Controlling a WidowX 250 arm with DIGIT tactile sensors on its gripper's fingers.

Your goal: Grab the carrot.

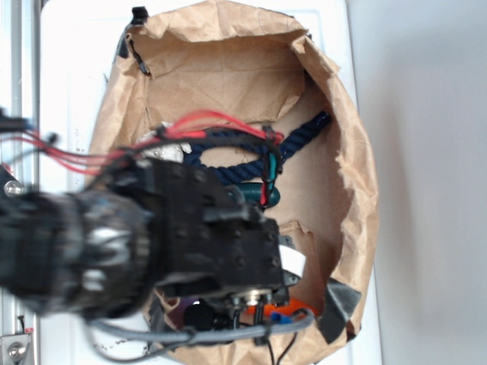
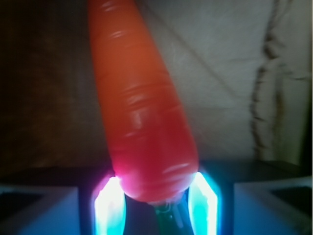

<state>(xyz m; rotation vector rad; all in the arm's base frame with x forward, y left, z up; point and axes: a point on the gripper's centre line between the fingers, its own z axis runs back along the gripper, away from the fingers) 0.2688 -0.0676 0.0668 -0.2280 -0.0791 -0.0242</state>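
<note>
The carrot [image 2: 142, 107] fills the wrist view, smooth bright orange, its taper pointing away from me and its fat end with a bit of green stem [image 2: 168, 215] down between my fingers. My gripper [image 2: 155, 188] is shut on that fat end, with both glowing pads [image 2: 108, 205] pressed against its sides. In the exterior view the arm covers most of the gripper [image 1: 266, 308]. Only a sliver of the orange carrot [image 1: 295, 308] shows beneath it, low inside the paper bag.
A brown paper bag [image 1: 358, 190] lies open around everything, its walls close on all sides. Inside it are a dark blue rope [image 1: 228, 156], a dark green object [image 1: 272, 195] and a white piece [image 1: 293, 262]. Red wires [image 1: 205, 122] loop over the arm.
</note>
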